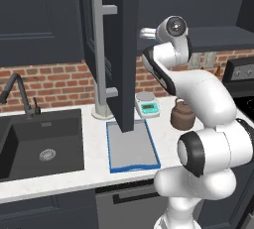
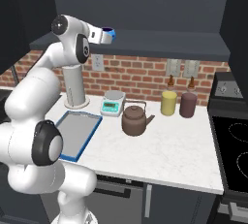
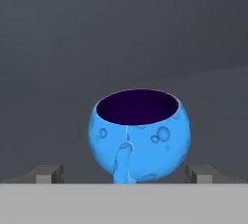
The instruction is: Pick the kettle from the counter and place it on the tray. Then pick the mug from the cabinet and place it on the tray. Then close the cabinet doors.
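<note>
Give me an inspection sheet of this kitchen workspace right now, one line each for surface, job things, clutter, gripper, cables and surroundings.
Surface: white speckled counter, with a dark sink inset.
Job's things: brown kettle upright on the counter, not on the tray; the tray holds nothing. Blue mug upright on the cabinet shelf. Cabinet door hangs open over the tray.
Clutter: small white scale, yellow canister, maroon canister, two small bottles behind them.
Gripper: gripper open, raised to the shelf, fingertips either side of the mug, not closed on it.
Cables: nothing seen.
Surroundings: brick backsplash, wall outlets, faucet, stove on the right.
</note>
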Tool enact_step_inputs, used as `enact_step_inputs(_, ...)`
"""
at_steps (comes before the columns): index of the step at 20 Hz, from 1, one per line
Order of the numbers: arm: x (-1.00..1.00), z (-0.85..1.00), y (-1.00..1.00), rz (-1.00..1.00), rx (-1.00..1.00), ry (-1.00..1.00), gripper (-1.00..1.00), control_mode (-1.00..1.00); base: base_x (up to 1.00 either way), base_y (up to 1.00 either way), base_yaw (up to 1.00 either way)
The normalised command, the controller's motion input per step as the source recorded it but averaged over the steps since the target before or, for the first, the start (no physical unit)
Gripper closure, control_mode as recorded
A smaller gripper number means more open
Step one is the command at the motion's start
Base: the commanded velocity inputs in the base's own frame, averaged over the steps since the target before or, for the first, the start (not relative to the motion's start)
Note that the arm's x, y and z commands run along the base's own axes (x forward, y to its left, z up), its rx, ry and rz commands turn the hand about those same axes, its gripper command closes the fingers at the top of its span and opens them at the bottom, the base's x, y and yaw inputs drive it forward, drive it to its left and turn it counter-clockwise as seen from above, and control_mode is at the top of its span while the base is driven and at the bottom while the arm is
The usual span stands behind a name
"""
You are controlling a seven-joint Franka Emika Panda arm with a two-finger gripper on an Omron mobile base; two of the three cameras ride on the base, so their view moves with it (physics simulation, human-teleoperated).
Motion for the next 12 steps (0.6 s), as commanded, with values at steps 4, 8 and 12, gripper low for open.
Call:
enact_step_inputs(4, 0.11, -0.06, 0.00, 0.00, 0.00, 0.00, -1.00, -1.00, 0.00, 0.00, 0.00)
enact_step_inputs(8, 0.10, -0.10, 0.00, 0.00, 0.00, 0.02, -1.00, -1.00, 0.00, 0.00, 0.00)
enact_step_inputs(12, 0.06, -0.08, 0.00, 0.00, 0.00, 0.00, 1.00, -1.00, 0.00, 0.00, 0.00)
